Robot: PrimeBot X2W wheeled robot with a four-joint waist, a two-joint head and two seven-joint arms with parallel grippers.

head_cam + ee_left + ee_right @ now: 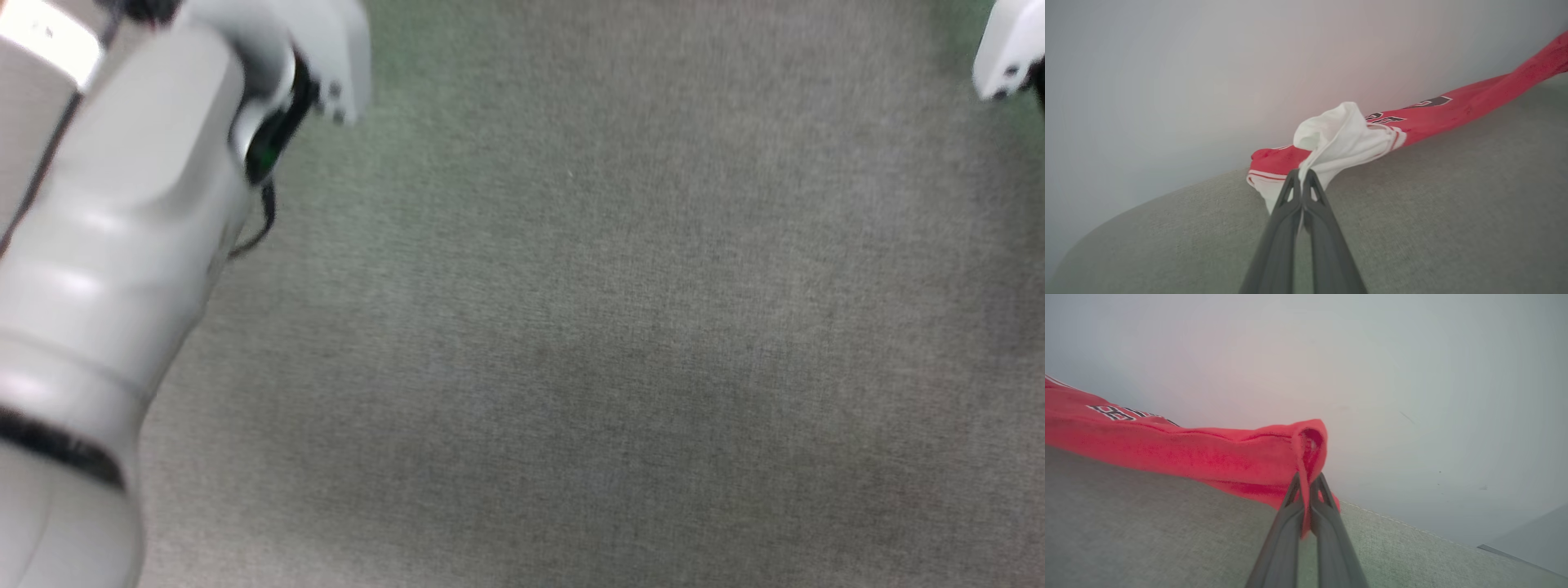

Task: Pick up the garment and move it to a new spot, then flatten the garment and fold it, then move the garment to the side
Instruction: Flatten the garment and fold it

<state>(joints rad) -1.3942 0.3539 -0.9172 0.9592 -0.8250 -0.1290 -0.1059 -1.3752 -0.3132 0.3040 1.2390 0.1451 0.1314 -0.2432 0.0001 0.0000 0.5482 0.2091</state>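
Left forearm (98,286): closest to the head camera, at your lower left above the grey fabric surface (612,327).
Left gripper (1303,175): closed tight on the white sleeve (1343,139).
Garment (1453,108): stretched between both grippers, low over the surface.
Right gripper (1306,479): clamped on a red edge fold.
Your move: lift both ends level, evenly taut, so nothing drags or slips.

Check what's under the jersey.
A grey woven surface lies under the jersey, which is pinched by the left claw and the right claw. The strip directly beneath is covered, so contact can't be judged.
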